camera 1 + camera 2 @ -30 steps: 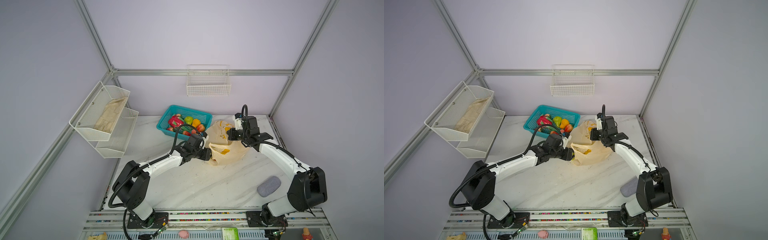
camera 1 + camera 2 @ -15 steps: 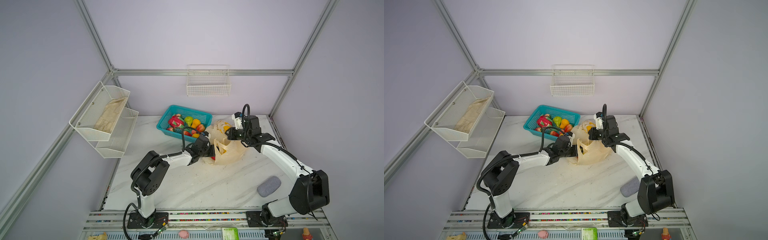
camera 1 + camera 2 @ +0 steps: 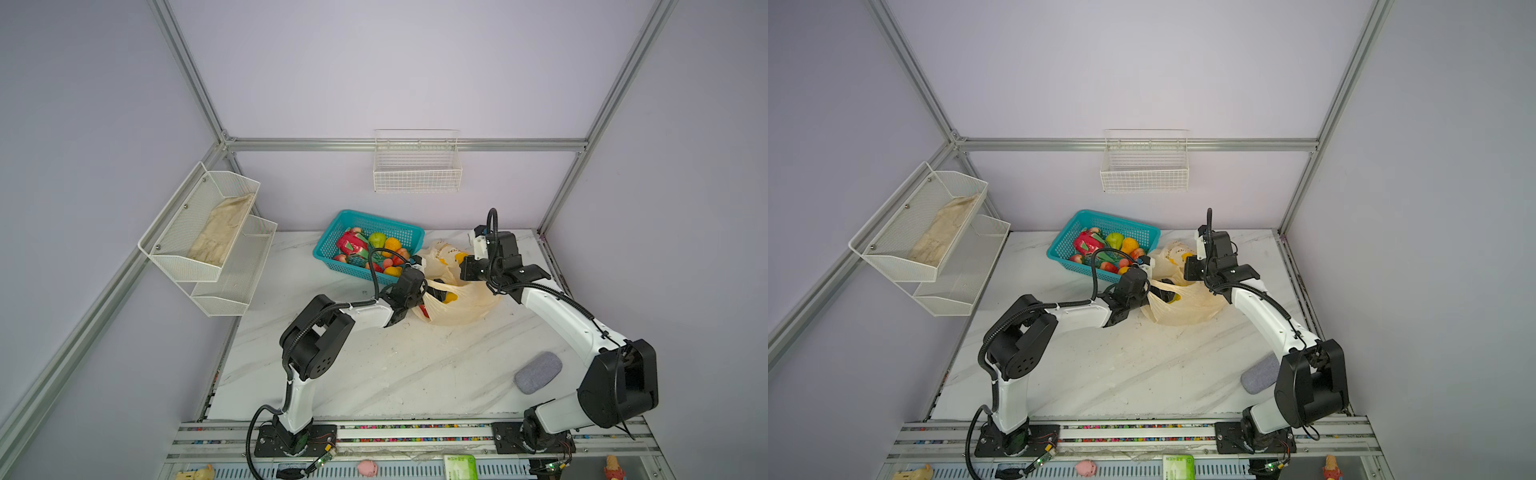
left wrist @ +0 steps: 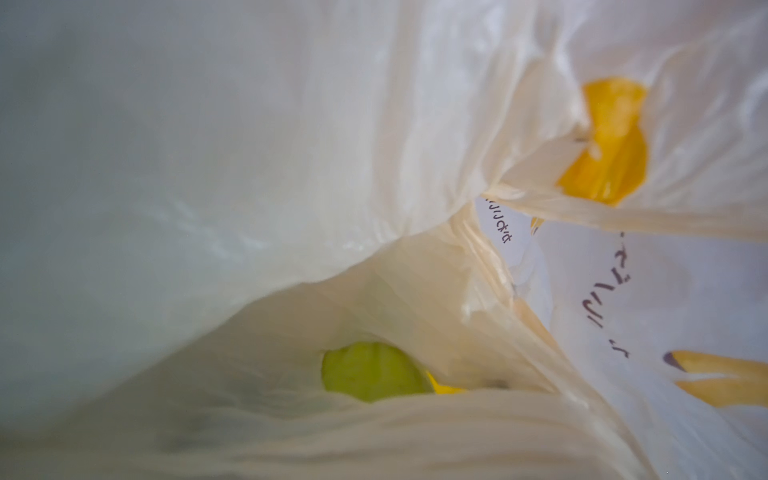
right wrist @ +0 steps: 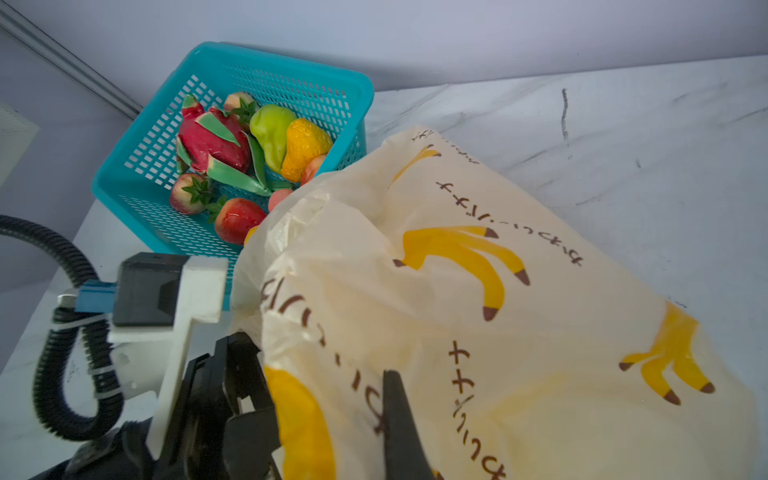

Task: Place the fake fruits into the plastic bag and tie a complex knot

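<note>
1 edge of the plastic bag is clamped by the right gripper; the left gripper reaches inside, its jaws I cannot tell.

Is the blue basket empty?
No, the basket holds a dragon fruit, a green pear and strawberries.

Marble table — basket, plastic bag, pad

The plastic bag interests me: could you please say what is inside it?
A green fruit with a yellow piece beside it; folds of the plastic bag hide the rest.
</note>
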Action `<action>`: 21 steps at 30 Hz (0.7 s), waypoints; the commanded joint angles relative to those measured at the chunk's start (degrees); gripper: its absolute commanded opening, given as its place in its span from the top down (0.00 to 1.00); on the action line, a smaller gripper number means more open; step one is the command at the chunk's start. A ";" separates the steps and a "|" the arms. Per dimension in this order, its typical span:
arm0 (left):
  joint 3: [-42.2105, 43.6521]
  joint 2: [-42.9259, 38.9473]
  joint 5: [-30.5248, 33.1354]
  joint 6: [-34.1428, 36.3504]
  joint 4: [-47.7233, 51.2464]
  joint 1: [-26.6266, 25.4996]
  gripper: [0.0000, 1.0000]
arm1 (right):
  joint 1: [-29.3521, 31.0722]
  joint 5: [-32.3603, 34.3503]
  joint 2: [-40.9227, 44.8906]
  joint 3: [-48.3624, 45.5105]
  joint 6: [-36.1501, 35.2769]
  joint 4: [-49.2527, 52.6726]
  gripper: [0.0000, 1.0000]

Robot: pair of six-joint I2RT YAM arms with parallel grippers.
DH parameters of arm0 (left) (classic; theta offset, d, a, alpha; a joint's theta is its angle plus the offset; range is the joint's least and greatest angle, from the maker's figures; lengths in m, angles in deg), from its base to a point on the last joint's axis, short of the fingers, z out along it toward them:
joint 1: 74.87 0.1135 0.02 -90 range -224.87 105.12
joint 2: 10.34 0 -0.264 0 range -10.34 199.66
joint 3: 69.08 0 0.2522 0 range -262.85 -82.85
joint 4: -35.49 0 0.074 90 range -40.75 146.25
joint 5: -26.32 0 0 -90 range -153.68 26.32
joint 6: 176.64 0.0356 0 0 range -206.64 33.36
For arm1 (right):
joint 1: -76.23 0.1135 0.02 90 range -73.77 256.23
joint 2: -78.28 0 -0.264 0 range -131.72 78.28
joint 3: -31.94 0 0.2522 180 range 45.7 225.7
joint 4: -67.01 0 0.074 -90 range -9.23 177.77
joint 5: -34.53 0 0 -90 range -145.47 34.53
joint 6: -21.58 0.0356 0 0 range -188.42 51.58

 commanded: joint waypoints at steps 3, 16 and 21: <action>5.61 -10.14 -0.23 8.41 -1.52 0.25 0.10 | -0.95 4.11 1.50 -0.53 -1.33 1.36 1.00; 24.13 -30.81 4.59 10.43 10.64 1.33 0.07 | -1.46 1.62 -0.03 -0.50 -0.64 -0.37 1.00; 18.29 -25.43 -1.39 6.33 12.04 4.44 0.09 | -1.43 2.03 0.70 -0.19 -0.29 0.20 1.00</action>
